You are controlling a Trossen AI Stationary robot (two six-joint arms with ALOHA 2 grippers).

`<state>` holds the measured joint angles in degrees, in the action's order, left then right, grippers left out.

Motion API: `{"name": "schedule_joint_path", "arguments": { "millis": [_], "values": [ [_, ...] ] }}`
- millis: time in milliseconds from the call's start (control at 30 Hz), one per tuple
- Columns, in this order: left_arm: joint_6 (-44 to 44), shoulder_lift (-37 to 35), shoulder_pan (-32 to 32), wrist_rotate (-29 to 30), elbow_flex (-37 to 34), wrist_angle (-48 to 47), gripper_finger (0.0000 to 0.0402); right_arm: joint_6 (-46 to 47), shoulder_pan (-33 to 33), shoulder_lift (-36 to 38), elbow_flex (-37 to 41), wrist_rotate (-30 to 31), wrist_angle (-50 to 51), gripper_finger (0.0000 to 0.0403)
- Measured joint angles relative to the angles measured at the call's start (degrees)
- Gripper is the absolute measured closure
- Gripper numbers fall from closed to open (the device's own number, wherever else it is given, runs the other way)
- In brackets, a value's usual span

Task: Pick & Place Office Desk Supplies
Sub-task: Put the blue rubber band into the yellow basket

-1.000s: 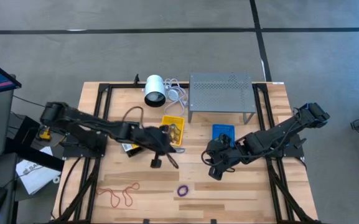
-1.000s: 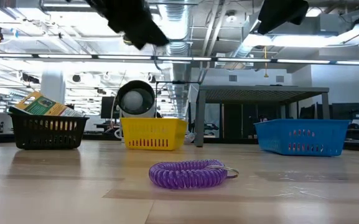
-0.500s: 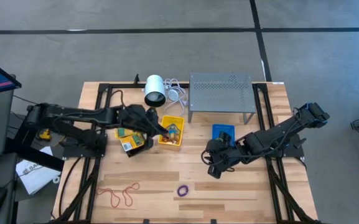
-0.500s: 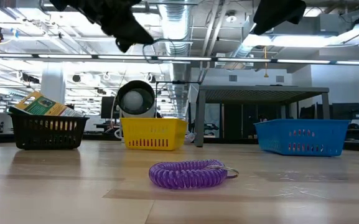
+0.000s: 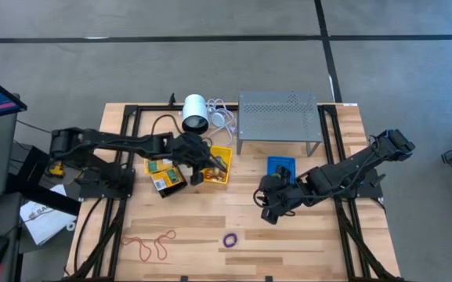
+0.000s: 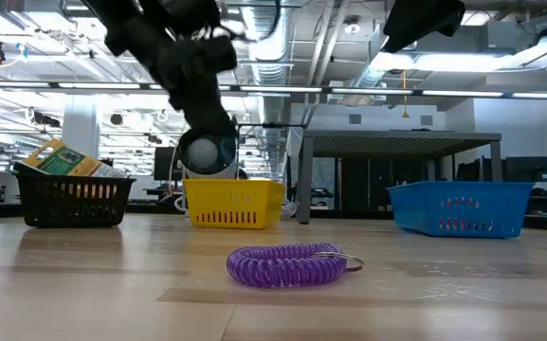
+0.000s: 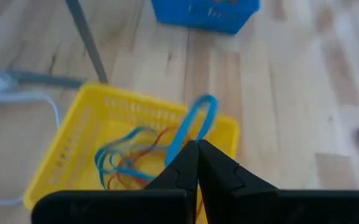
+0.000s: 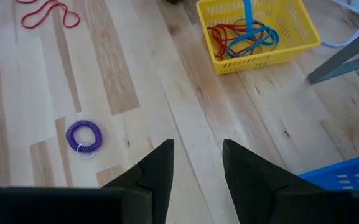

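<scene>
Left tool clamped on one blue band over one yellow bin; right tool apart.

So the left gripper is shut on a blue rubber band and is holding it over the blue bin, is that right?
Not quite: the left gripper is shut on the blue rubber band, but over the yellow bin, not the blue bin. The left wrist view shows it.
</scene>
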<state>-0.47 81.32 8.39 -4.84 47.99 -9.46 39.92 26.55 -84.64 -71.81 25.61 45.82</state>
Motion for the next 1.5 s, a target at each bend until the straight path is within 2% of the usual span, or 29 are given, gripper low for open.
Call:
{"name": "schedule_joint_path", "arguments": {
  "millis": [267, 500, 1233, 1500],
  "values": [
    [0.2, 4.1, 1.6, 0.0, 0.1, 1.9, 0.0401, 0.0, 0.0, 0.0, 0.0, 0.0, 0.0, 0.027],
    [0.2, 4.0, 3.0, -2.3, 0.0, 2.5, 0.0401, 0.0, 0.0, 0.0, 0.0, 0.0, 0.3, 0.027],
    [0.2, 4.0, 3.0, -2.6, 0.0, 2.8, 0.0401, 0.0, 0.0, 0.0, 0.0, 0.0, 0.4, 0.027],
    [-1.1, 4.0, 3.0, 1.0, 0.0, 2.3, 0.0384, 0.0, 0.0, 0.0, 0.0, 0.0, 0.3, 0.027]
  ]
}}
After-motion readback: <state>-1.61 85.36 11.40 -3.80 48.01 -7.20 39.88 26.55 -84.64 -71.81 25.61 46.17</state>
